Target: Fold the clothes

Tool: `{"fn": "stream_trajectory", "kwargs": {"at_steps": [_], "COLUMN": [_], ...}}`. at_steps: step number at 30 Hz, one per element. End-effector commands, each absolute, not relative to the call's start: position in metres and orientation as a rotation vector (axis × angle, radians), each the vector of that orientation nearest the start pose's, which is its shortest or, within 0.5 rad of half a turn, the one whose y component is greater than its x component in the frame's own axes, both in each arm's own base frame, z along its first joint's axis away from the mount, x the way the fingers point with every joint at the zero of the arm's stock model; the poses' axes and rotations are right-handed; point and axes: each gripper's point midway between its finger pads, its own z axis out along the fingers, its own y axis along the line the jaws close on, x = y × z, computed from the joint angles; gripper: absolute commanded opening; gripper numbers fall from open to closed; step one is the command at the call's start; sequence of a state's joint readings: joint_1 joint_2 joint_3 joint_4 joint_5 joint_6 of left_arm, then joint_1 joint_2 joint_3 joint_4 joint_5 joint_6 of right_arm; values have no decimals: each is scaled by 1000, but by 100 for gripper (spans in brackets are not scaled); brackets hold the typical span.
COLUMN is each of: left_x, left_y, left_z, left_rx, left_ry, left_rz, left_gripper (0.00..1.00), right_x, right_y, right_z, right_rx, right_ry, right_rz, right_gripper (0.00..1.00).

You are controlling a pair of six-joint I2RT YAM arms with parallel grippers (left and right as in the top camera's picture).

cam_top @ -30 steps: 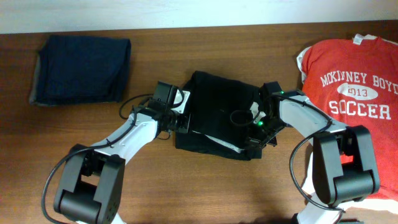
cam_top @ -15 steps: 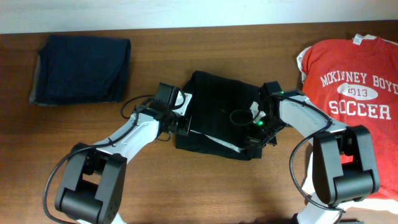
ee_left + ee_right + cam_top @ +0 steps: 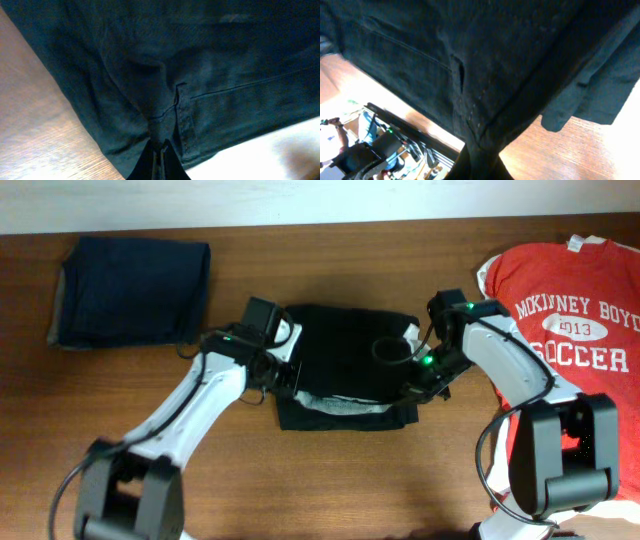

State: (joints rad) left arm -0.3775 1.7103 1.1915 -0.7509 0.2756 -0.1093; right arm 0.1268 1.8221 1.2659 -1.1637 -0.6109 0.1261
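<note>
A black garment (image 3: 345, 360) lies part-folded at the table's middle, stretched and lifted between my two grippers. My left gripper (image 3: 283, 377) is shut on its left edge; the left wrist view shows dark fabric with a seam (image 3: 165, 100) pinched between the fingertips (image 3: 161, 150). My right gripper (image 3: 420, 380) is shut on its right edge; the right wrist view shows the cloth (image 3: 485, 65) hanging from the jaws (image 3: 479, 155) above the wood. A lower layer with pale lining (image 3: 340, 408) rests on the table.
A folded navy garment (image 3: 130, 292) lies at the back left. A red soccer T-shirt (image 3: 570, 310) lies spread at the right edge. Brown wooden table (image 3: 330, 480) all round.
Both grippers have risen and moved toward the back, lifting the black garment's front edge. The cloth now spans wider and flatter between them, with pale lining showing beneath.
</note>
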Motion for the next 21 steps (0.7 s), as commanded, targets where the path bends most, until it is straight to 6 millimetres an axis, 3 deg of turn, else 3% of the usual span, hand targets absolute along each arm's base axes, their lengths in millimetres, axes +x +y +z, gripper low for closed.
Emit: {"fn": "stream_trajectory", "kwargs": {"at_steps": [1, 2, 3, 4, 5, 7, 8, 9, 10, 12, 14, 15, 17, 19, 21], "left_x": [314, 315, 320, 335, 353, 371, 377, 376, 376, 378, 367, 359, 343, 337, 335], "left_y": [-168, -164, -156, -141, -130, -127, -132, -140, -152, -182, -202, -211, -209, -198, -171], "left_z": [31, 29, 35, 59, 97, 140, 155, 156, 153, 125, 91, 70, 21, -5, -41], "left_rx": [409, 405, 390, 342, 285, 253, 260, 274, 294, 362, 407, 422, 401, 388, 379], "left_ry": [2986, 2989, 2984, 2968, 2928, 2853, 2818, 2811, 2801, 2772, 2828, 2877, 3034, 3118, 3200], "left_rz": [-430, -397, -335, -251, -233, -246, -271, -331, -419, -571, -686, -743, -734, -645, -387], "left_gripper": [1, 1, 1, 24, 46, 59, 62, 30, 3, 1, 1, 1, 1, 1, 1], "right_x": [264, 263, 263, 276, 288, 305, 312, 315, 317, 313, 303, 297, 272, 258, 253], "right_y": [129, 129, 130, 127, 123, 124, 125, 125, 127, 137, 142, 141, 137, 122, 99], "right_z": [60, 60, 67, 91, 114, 143, 151, 149, 145, 123, 89, 59, 13, -9, -25], "right_rx": [66, 69, 83, 97, 90, 32, 17, 12, 9, 2, 40, 92, 165, 219, 344], "right_ry": [3238, 3243, 3244, 3223, 3199, 3134, 3105, 3094, 3087, 3090, 3112, 3108, 3156, 3208, 3252], "right_rz": [945, 946, 969, 972, 957, 945, 942, 939, 943, 962, 962, 961, 958, 812, 568], "right_gripper": [8, 48, 74, 79, 80, 80, 69, 27, 4, 4, 4, 4, 4, 4, 5]}}
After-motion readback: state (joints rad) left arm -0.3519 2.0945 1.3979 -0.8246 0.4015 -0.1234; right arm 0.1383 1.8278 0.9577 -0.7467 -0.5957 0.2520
